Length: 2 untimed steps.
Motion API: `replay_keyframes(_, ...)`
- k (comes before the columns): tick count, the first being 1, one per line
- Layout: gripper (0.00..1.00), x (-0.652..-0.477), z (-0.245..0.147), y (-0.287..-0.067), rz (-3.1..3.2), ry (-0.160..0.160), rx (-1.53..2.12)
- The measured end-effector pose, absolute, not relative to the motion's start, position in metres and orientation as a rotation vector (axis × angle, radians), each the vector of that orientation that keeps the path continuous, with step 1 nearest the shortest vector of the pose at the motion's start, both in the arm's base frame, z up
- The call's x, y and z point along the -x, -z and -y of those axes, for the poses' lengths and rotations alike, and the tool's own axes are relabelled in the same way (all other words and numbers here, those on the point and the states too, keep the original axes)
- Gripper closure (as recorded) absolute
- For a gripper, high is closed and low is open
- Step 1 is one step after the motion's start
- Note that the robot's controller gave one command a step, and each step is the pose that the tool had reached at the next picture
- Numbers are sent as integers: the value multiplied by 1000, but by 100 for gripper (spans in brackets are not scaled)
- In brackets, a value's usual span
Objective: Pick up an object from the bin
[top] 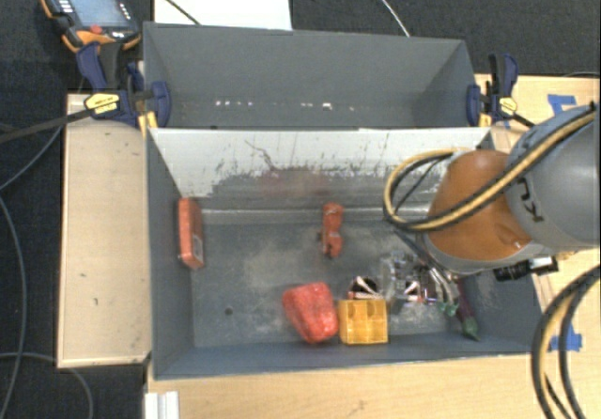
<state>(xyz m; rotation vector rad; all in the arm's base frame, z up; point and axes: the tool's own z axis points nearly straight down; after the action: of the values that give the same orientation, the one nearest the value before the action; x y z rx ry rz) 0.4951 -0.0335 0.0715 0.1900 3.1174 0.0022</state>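
Note:
My gripper point(406, 282) is low in the bin's front right part, below the orange wrist cover. Just in front of it, touching or nearly so, lies a yellow block point(363, 322) against the front wall. A red lumpy thing point(312, 312) rests to the left of the yellow block, close beside it. A small dark green piece point(465, 318) lies to the right of the gripper near the front right corner. Whether anything is in the gripper is hidden.
A long orange-red bar point(191, 231) lies along the left wall. A small orange-brown piece point(331, 227) sits mid-bin toward the back. The arm with its cables comes in from the right over the bin's right side.

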Motion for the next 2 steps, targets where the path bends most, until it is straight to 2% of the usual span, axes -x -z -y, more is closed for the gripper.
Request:
replay_keyframes(1, 100, -480, 27, -71, -3123, 1, -85)
replay_keyframes(2, 100, -528, -30, -82, -3091, 0, 390)
